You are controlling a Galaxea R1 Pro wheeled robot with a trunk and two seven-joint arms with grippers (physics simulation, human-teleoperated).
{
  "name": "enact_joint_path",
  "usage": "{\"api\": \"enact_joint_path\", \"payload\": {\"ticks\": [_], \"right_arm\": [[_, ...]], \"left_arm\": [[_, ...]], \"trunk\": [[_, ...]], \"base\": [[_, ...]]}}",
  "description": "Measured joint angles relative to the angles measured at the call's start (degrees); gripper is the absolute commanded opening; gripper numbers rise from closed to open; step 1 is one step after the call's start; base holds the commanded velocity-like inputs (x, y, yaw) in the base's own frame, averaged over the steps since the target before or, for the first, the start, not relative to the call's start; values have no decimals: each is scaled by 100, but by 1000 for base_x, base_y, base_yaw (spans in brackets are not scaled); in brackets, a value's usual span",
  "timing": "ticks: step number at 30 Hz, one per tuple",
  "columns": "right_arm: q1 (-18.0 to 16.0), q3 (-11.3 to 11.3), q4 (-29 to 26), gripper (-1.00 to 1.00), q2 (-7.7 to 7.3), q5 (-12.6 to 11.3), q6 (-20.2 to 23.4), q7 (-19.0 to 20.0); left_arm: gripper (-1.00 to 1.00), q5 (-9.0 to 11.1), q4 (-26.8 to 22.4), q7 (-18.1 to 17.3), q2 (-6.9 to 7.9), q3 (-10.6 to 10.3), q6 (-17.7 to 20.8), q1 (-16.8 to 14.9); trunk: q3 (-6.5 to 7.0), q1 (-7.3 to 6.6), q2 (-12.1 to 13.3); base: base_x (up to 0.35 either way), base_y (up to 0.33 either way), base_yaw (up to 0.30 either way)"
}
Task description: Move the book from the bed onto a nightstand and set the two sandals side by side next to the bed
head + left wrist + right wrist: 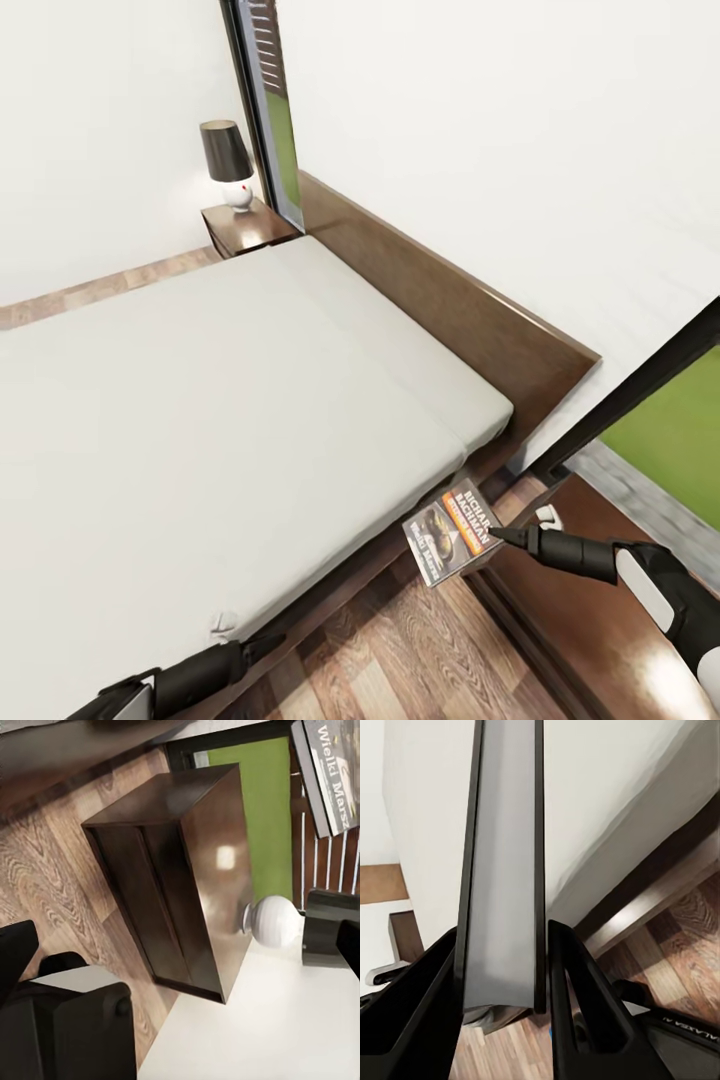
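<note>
My right gripper point(497, 535) is shut on the book point(452, 535), a dark paperback with an orange band, holding it in the air by one edge. It hangs above the floor, between the bed's point(230, 420) near corner and the near nightstand point(590, 630). In the right wrist view the book point(502, 870) stands edge-on between both fingers point(577, 997). The left wrist view shows that nightstand point(187, 877) and the book point(334, 772). My left gripper point(262, 643) rests low by the bed's edge; its jaws are unclear. The sandals are out of view.
A lamp with a white base point(274, 921) and dark shade point(330, 934) stands on the near nightstand. A second nightstand point(245, 228) with a lamp point(227, 160) sits beyond the bed. The headboard point(450, 310) runs along the wall. A dark-framed window point(665, 435) is at right.
</note>
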Motion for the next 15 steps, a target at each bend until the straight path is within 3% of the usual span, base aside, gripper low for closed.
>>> {"api": "enact_joint_path", "payload": {"ticks": [5, 10, 15], "right_arm": [[0, 8, 19, -100, 5, 11, -3, -7], [1, 17, 23, -100, 7, 446, -12, -8], [0, 15, 79, -100, 13, 552, -6, -7]], "left_arm": [[100, -6, 86, 0, -19, 3, -3, 0], [100, -15, 108, 0, -22, 0, -7, 0], [100, -180, 193, 0, -22, -1, -23, 0]], "trunk": [[48, 0, 0], [95, 0, 0], [142, 0, 0]], "base": [[0, 0, 0], [0, 0, 0], [0, 0, 0]]}}
